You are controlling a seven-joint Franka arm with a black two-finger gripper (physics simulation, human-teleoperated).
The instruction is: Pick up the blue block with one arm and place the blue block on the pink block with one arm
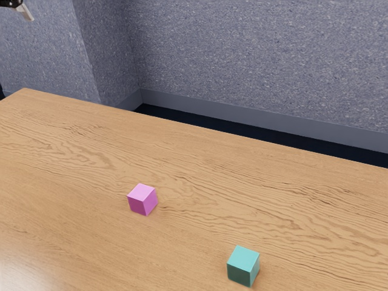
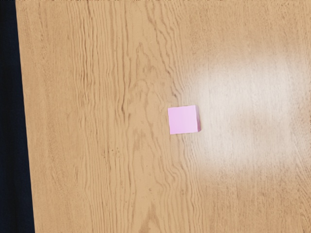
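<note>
- Step: reaching for the blue block. It sits on the worktop far below my end effector, beyond the pink block.
- Best: pass over the pink block, centre above the blue block, square to its faces, drop straight.
- End effector open or closed: can't tell.
- Blue block looks teal: small cube, flat on the worktop, free all round.

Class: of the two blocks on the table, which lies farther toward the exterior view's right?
The blue block, teal-tinted; the pink block sits to its left, farther back.
</note>
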